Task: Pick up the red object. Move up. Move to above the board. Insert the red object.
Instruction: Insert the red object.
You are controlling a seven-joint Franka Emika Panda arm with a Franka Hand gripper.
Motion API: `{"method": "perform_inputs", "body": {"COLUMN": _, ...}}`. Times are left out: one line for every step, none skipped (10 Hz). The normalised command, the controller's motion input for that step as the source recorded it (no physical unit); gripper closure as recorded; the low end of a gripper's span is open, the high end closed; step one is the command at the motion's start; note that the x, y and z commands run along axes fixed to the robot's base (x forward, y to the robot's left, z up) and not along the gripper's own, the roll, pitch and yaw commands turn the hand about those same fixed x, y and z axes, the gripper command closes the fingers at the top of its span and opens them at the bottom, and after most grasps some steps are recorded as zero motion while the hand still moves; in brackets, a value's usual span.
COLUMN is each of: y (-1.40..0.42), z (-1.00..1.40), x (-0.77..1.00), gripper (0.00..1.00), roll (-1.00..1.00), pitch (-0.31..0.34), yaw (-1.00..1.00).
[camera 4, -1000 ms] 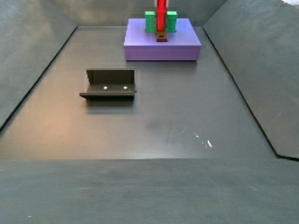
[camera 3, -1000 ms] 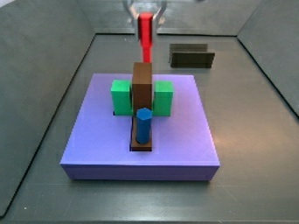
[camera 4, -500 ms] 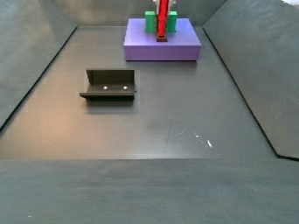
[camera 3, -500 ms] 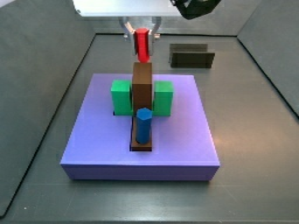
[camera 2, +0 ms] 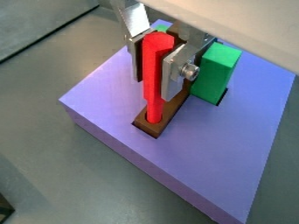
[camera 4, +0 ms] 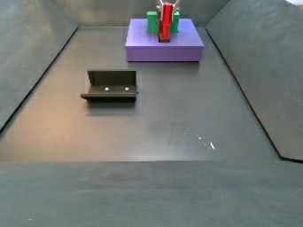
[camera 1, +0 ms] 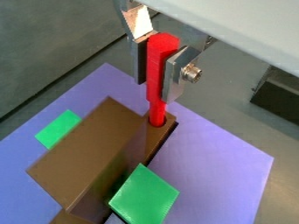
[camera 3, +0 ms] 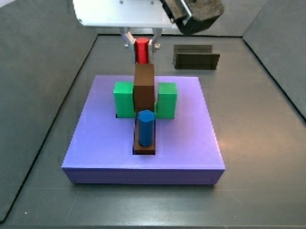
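the gripper is clamped on the red object (upright), its tip in the brown strip slot at the board's 12 o'clock end.

The gripper hangs at the top centre of a side view, pointing straight down, its white wrist body above it. In both wrist views its silver fingers are clamped on the upright red peg.
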Motion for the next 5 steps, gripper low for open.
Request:
{"method": "perform_inputs", "body": {"y": 0.00, "z": -0.36, "x": 0.12, "gripper": 1.00, "roll": 0.12, "pitch": 0.000, "yaw": -0.03}}
{"method": "perform_inputs", "body": {"y": 0.00, "z": -0.39, "x": 0.17, "gripper": 1.00, "roll": 0.17, "pitch": 0.000, "yaw": -0.02}}
{"method": "perform_inputs", "body": {"y": 0.00, "z": -0.36, "x": 0.21, "gripper": 1.00, "roll": 0.18, "pitch": 0.000, "yaw": -0.05}}
{"method": "perform_inputs", "body": {"y": 0.00, "z": -0.33, "x": 0.18, "gripper": 1.00, "roll": 0.16, "pitch": 0.000, "yaw": -0.04}}
{"method": "perform_inputs", "body": {"y": 0.00, "z": -0.42, "x": 0.00, "gripper": 1.00, "roll": 0.10, "pitch": 0.000, "yaw": -0.06}}
